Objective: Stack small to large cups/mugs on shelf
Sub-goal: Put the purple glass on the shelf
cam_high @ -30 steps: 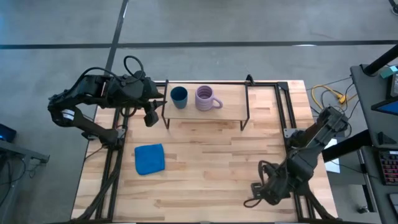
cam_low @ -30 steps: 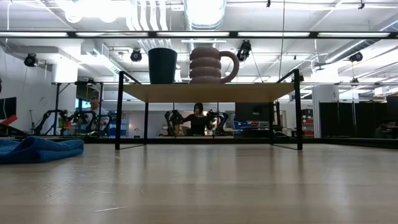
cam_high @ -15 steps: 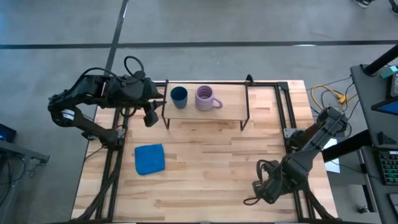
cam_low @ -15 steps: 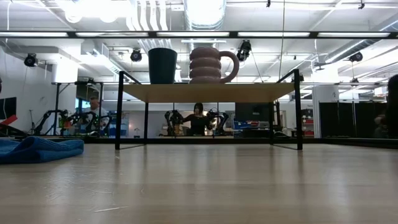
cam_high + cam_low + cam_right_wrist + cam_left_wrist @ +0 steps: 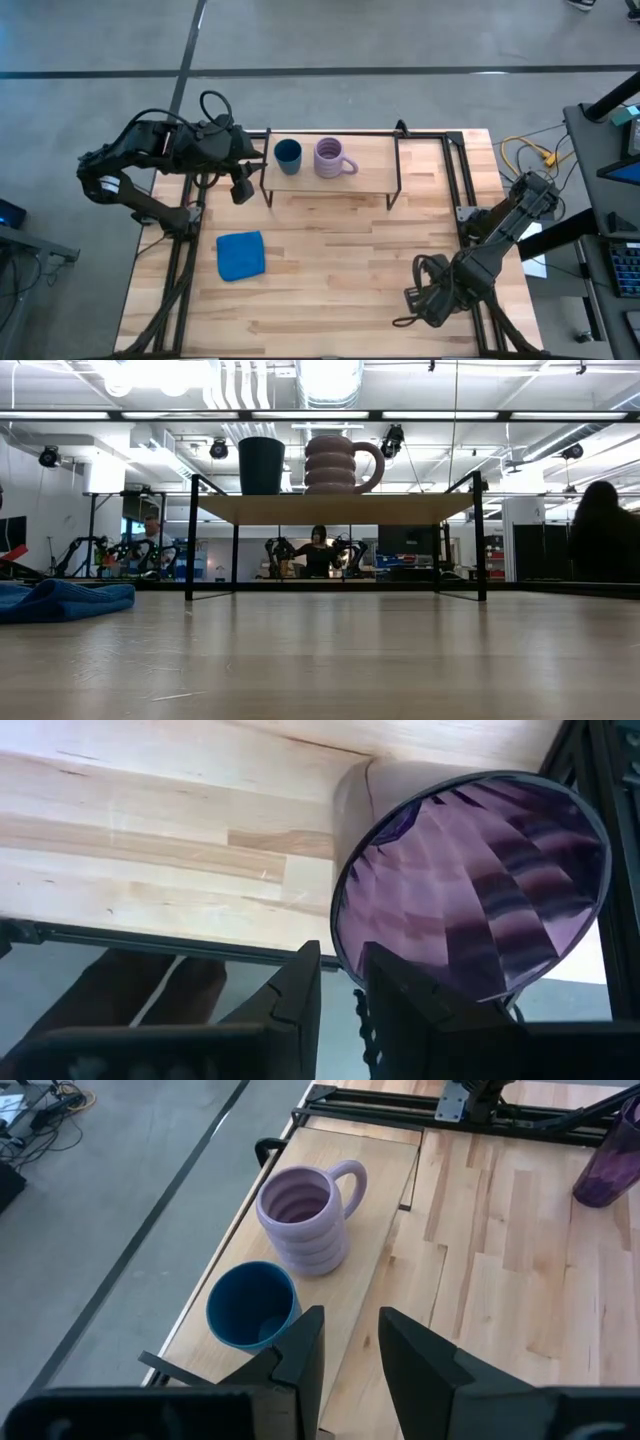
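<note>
The shelf (image 5: 345, 183) stands at the far side of the wooden surface (image 5: 340, 270). It is a light wood board on thin black wire legs. Two cups sit on top of it, close together but not touching. The small dark blue cup (image 5: 287, 154) is at the left end. The pale lavender ribbed mug (image 5: 331, 157) is just to its right, and its handle points right, away from the blue cup. Both stand upright with their open tops up.

The left gripper (image 5: 240, 185) hangs just off the left end of the shelf, near the blue cup. Its fingers (image 5: 305, 1355) are a little apart and hold nothing.

The purple tumbler (image 5: 470, 885) is far from the shelf, at the near right corner of the surface. The right gripper (image 5: 425, 300) is there too. The right wrist view looks into the tumbler's open mouth from very close, and the rim sits right by the gripper's fingers (image 5: 300, 990). I cannot tell if they are pinching it.

A blue cloth (image 5: 241, 255) lies flat on the left part of the surface, well apart from the shelf.

Far behind the surface, a person (image 5: 319, 550) is in the room.
</note>
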`<state>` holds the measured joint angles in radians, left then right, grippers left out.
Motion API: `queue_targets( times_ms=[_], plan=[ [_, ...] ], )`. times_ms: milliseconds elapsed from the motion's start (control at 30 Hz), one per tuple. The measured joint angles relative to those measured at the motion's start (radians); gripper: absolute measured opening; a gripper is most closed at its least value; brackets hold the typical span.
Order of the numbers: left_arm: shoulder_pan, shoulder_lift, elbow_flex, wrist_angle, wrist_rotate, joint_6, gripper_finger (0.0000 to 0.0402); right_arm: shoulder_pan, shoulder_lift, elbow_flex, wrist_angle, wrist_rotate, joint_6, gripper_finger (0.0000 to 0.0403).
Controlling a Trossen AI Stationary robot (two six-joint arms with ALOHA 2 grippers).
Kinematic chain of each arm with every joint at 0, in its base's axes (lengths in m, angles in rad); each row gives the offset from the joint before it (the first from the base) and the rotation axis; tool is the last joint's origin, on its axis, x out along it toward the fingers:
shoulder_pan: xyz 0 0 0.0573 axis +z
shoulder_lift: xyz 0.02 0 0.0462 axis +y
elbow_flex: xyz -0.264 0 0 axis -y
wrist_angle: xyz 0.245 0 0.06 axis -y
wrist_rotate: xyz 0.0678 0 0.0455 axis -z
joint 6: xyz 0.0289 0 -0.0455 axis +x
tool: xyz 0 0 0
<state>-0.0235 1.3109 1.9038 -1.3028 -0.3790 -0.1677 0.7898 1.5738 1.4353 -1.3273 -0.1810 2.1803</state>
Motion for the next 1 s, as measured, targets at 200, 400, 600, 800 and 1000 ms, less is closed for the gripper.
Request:
queue_targets(
  times_ms=[200,400,600,800,1000],
  plan=[
    [0.0,0.0,0.0,0.0,0.0,0.0,0.0083,0.0,0.0,-0.021,0.004,0.001,0.0,0.0073],
    [0.0,0.0,0.0,-0.002,0.0,0.0,0.0083,0.0,0.0,-0.069,0.078,0.0,0.003,0.0072],
    [0.0,0.0,0.0,-0.002,0.0,0.028,0.0083,0.0,0.0,-0.075,0.076,0.0,-0.007,0.0039],
    [0.0,0.0,0.0,-0.001,0.0,0.051,0.0083,-0.002,0.0,-0.046,0.077,0.001,-0.024,0.001],
    [0.0,0.0,0.0,0.0,0.0,0.052,0.0083,-0.047,0.0,0.066,0.07,0.158,-0.124,0.001]
  ],
)
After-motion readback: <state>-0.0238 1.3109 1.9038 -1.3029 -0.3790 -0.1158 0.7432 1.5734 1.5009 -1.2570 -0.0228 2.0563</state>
